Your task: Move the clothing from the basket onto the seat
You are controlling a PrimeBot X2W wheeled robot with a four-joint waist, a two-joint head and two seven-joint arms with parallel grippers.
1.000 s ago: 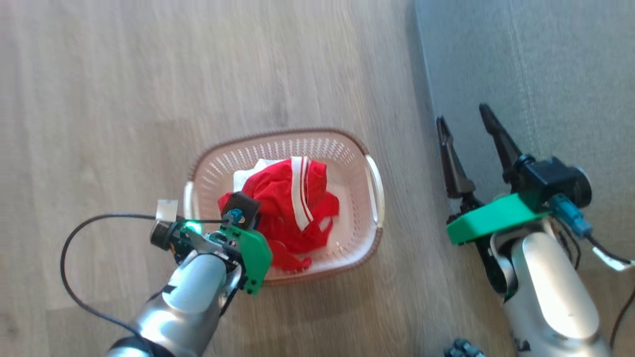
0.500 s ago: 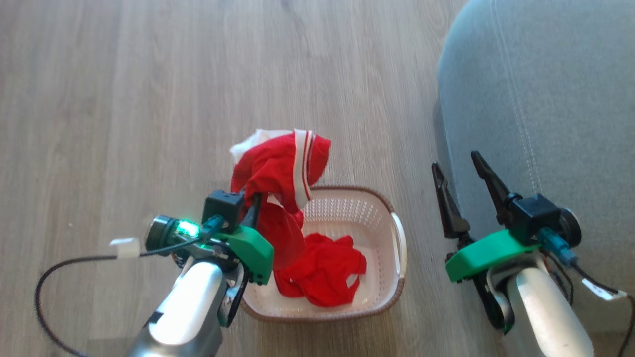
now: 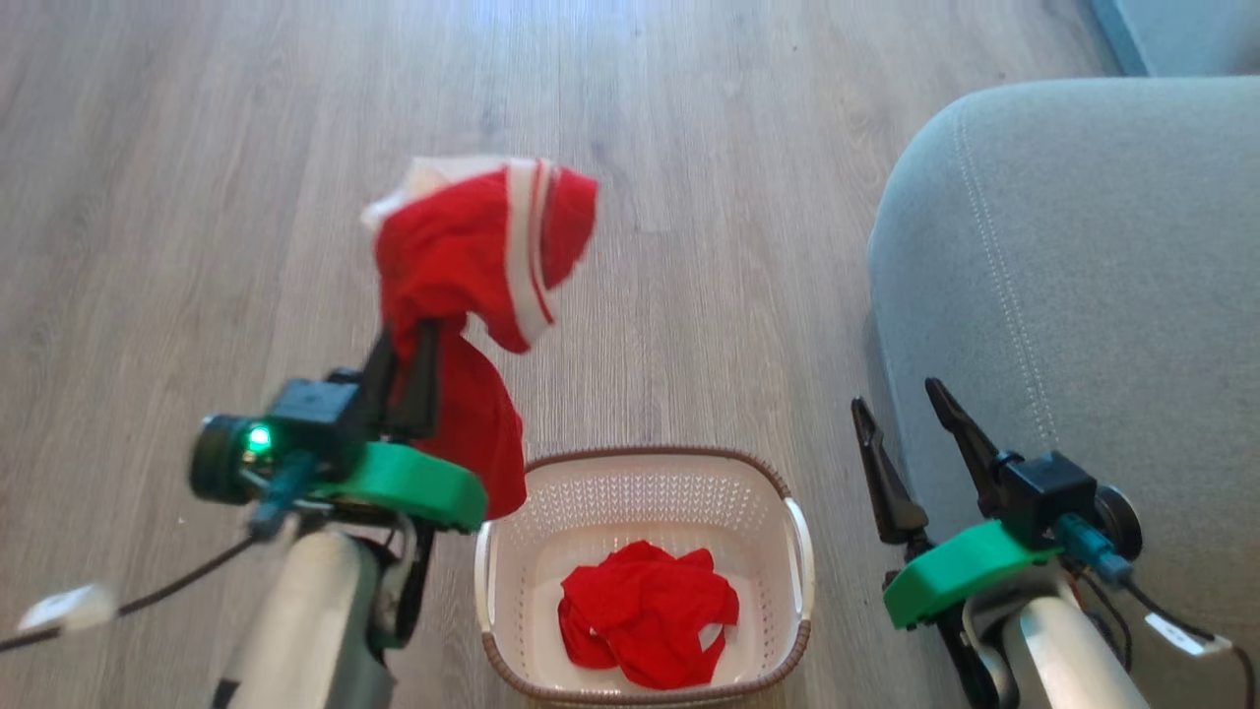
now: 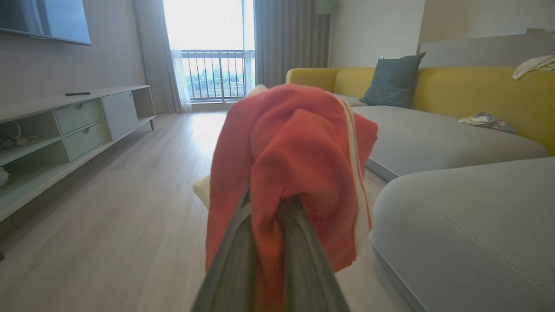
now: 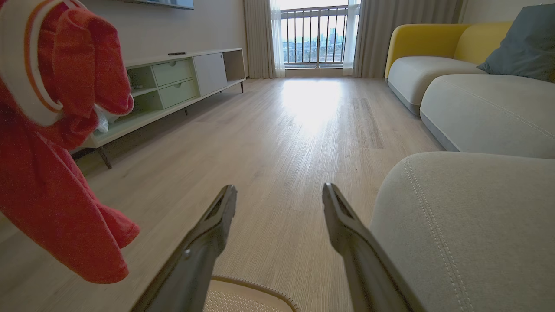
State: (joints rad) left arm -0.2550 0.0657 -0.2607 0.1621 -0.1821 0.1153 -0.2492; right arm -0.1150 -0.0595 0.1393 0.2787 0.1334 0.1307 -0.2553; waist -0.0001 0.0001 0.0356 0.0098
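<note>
The left gripper (image 3: pixel 406 345) has its two dark fingers pressed together on a fold of the white-trimmed red garment (image 3: pixel 463 246). The cloth bunches over the fingertips and hangs down beside the wrist, off the floor (image 3: pixel 177 197). In the head view its lower end hangs by the far left corner of the basket (image 3: pixel 650 456). In the left wrist view the cloth wraps both fingers.

The right gripper (image 3: pixel 893 396) holds nothing. Its fingers stand spread apart, pointing forward, just beside the rounded edge of the seat (image 3: pixel 1083 276) and to the right of the basket's right handle.

The plain red garment (image 3: pixel 645 615) lies crumpled on the basket's bottom. The basket sits on the wood floor near the seat's front corner, with a narrow strip of floor between them. Ahead and to the left the floor runs wide. On the right, the seat's double-stitched seam follows its rounded corner.
</note>
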